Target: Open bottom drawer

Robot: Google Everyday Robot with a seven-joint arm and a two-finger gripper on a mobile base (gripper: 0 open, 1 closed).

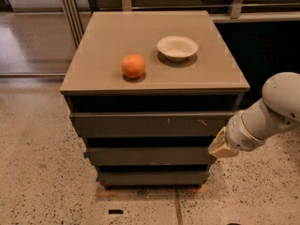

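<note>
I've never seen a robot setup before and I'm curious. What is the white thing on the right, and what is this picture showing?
The white tube on the right is a robot's arm. The robot rides on a rolling base, which is out of view. The tan tip of the arm is its hand. It sits near the right end of the middle drawer, and I cannot tell whether it touches it. Nothing shows in the hand.

There is only one picture, from a camera looking down at the front of a small cabinet. On its top lie an orange and an empty pale bowl, apart from each other.

Below are three dark drawer fronts: the scratched top drawer, the middle drawer, and the slim bottom drawer, which the robot is meant to open. The hand is higher than that drawer.
</note>
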